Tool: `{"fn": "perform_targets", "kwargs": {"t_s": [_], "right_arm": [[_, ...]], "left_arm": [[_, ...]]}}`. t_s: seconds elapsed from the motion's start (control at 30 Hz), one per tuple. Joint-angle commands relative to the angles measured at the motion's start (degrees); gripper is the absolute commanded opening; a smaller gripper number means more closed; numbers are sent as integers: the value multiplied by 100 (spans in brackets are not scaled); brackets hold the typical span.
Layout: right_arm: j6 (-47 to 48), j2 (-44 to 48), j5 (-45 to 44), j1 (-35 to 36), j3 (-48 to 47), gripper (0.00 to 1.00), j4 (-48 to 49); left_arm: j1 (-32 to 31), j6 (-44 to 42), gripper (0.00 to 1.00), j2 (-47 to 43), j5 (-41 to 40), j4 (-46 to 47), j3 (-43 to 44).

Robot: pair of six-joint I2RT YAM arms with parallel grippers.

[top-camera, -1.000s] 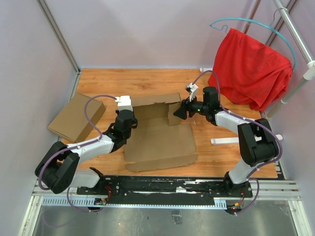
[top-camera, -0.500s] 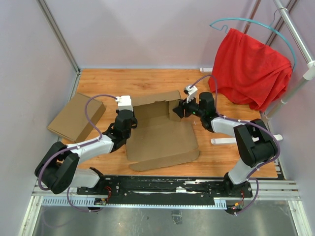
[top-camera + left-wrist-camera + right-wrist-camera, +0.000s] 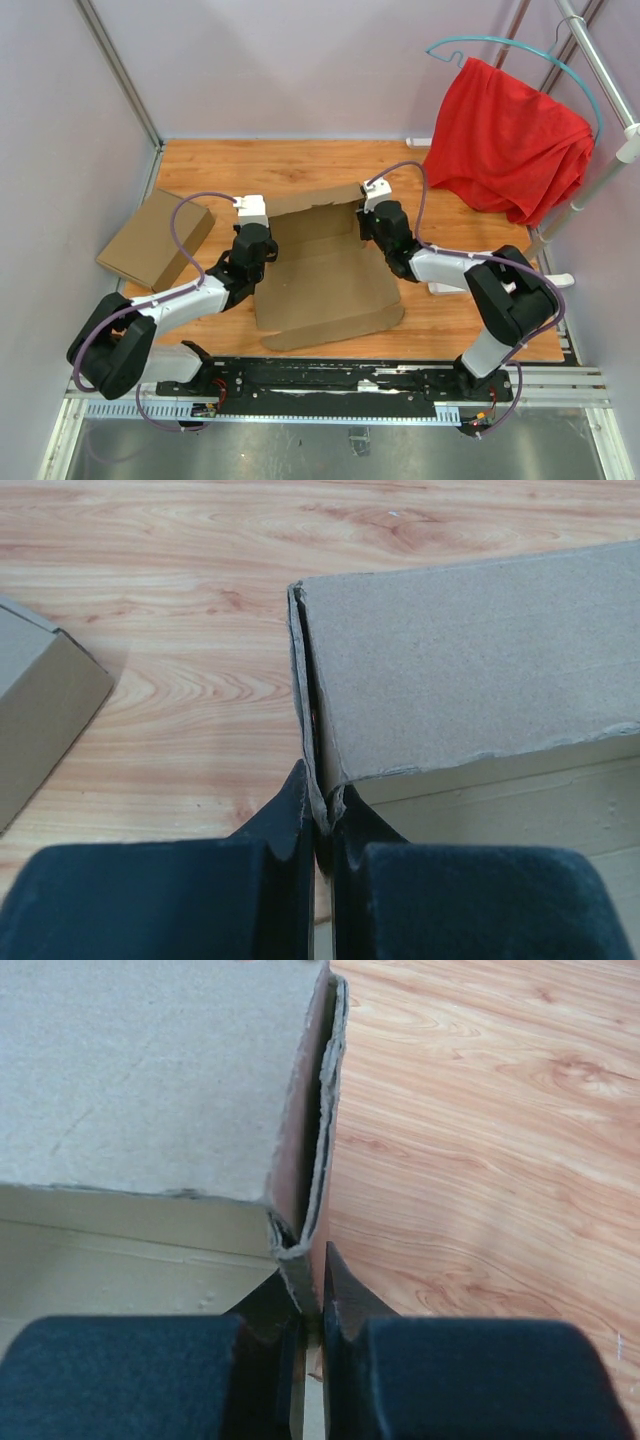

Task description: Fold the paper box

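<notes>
- Brown corrugated-cardboard paper box [image 3: 325,285], partly formed, lies mid-table on the orange wood-grain tabletop [image 3: 300,165] between the two arms. Its far wall stands upright and a wide panel lies flat toward the near edge.
- Left gripper [image 3: 318,810]: jaws pressed onto the layered cardboard edge at the box's left side, pinching it.
- Right gripper [image 3: 308,1285]: jaws pinching the layered edge at the right side.
- Lighter tan closed cardboard box [image 3: 155,238] at far left, apart from the workpiece.
- Red cloth [image 3: 510,140] hangs at far right.

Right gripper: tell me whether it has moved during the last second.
Yes. The right gripper has turned in place and now pinches the right wall of the paper box.
</notes>
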State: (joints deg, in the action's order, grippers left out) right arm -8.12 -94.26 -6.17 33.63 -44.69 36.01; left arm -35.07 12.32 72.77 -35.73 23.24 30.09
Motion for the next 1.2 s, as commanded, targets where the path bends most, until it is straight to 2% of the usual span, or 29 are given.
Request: {"fn": "perform_targets", "kwargs": {"t_s": [0.0, 0.07, 0.17, 0.3, 0.33, 0.37, 0.43, 0.47, 0.63, 0.67, 0.73, 0.77, 0.8, 0.87, 0.9, 0.93, 0.97, 1.0, 1.03, 1.17], "right_arm": [[-293, -107, -1108, 599, -199, 3, -389], [-297, -199, -1739, 767, -301, 6, -632], [-378, -394, -2338, 905, -516, 17, -1018], [-319, -561, -2023, 920, -591, 35, -936], [-276, -581, -2003, 918, -563, 35, -824], [-278, -603, -1849, 917, -577, 28, -843], [-299, -662, -1881, 916, -684, 5, -1036], [-363, -698, -2195, 915, -742, 1, -1202], [-387, -703, -2527, 902, -788, 1, -1426], [-365, -681, -2430, 886, -781, 4, -1423], [-377, -593, -2171, 846, -728, 29, -1398], [-395, -522, -2123, 831, -682, 35, -1369], [-416, -482, -2100, 823, -662, 36, -1391], [-392, -391, -2039, 805, -635, 26, -1419], [-361, -331, -1999, 795, -611, 25, -1404], [-315, -248, -1899, 795, -573, 32, -1386], [-256, -145, -1777, 795, -537, 48, -1376], [-218, -29, -1729, 795, -503, 90, -1409], [-202, 111, -1697, 795, -467, 100, -1478], [-92, 919, -1718, 794, -207, 98, -1764]], "left_arm": [[-172, 67, 0, -79, 346, -149, 141], [-211, 39, 0, -79, 220, -239, 180], [-305, 9, 0, -43, 86, -368, 264], [-397, -62, 0, 34, -2, -402, 303], [-402, -63, 0, 32, 0, -400, 289], [-404, -69, 0, 11, -4, -405, 273], [-409, -75, 0, -20, -19, -406, 262], [-405, -80, 0, -33, -48, -416, 261], [-413, -103, 0, -104, -179, -556, 306], [-413, -86, 0, -105, -192, -598, 324], [-413, -58, 0, -101, -222, -669, 349], [-417, -51, 0, -105, -232, -696, 357], [-413, -36, 0, -91, -240, -729, 368], [-414, 4, 0, -67, -235, -765, 384], [-413, 32, 0, -51, -238, -794, 388], [-414, 65, 0, -34, -241, -830, 413], [-422, 89, 0, -7, -250, -886, 437], [-414, 128, 0, 6, -264, -948, 463], [-413, 164, 0, 27, -272, -1005, 499], [-413, 404, 0, 48, -268, -1244, 621]]}}
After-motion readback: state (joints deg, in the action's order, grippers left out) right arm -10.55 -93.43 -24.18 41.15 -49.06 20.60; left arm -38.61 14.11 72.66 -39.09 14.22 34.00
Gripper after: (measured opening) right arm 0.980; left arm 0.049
